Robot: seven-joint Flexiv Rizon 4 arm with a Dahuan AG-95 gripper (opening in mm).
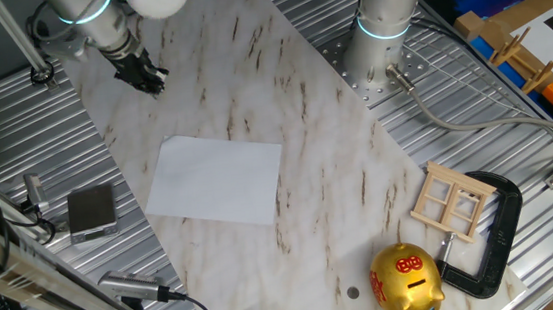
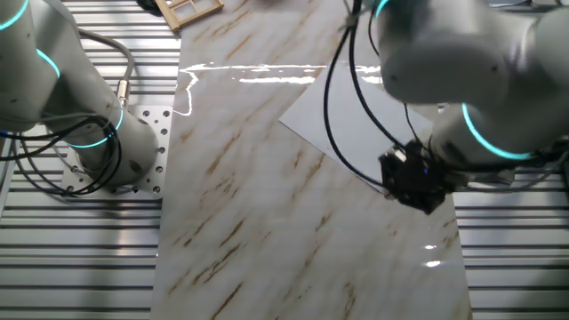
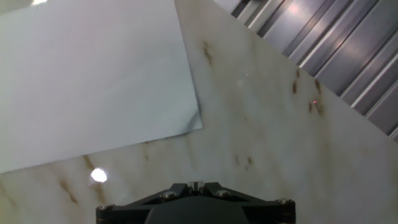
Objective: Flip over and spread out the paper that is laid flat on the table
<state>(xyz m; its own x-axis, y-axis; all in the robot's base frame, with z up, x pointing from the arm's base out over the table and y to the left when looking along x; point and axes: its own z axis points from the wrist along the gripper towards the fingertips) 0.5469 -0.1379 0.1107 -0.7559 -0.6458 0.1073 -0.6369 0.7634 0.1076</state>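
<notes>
I see the tabletop (image 1: 249, 67) as a long marble-look slab with brown streaks, laid at a slant over a ribbed silver metal surface (image 1: 35, 146) that shows on both sides of it. The paper (image 1: 215, 178) lies flat near the middle of the slab, all four edges inside the slab's border, with bare marble around it on every side. In the hand view its near corner (image 3: 194, 121) looks slightly creased or lifted. The end effector (image 1: 144, 76) hangs above bare marble beyond one short edge of the sheet, apart from it and touching nothing; its fingers are closed.

At the far end of the slab from the arm sit a small wooden frame (image 1: 453, 200), a black clamp (image 1: 494, 236) and a gold piggy bank (image 1: 406, 282), all well apart from the sheet. A small grey box (image 1: 92, 211) rests on the ribbed metal just beside the slab's edge. A second arm's base (image 1: 378, 51) stands at the opposite edge.
</notes>
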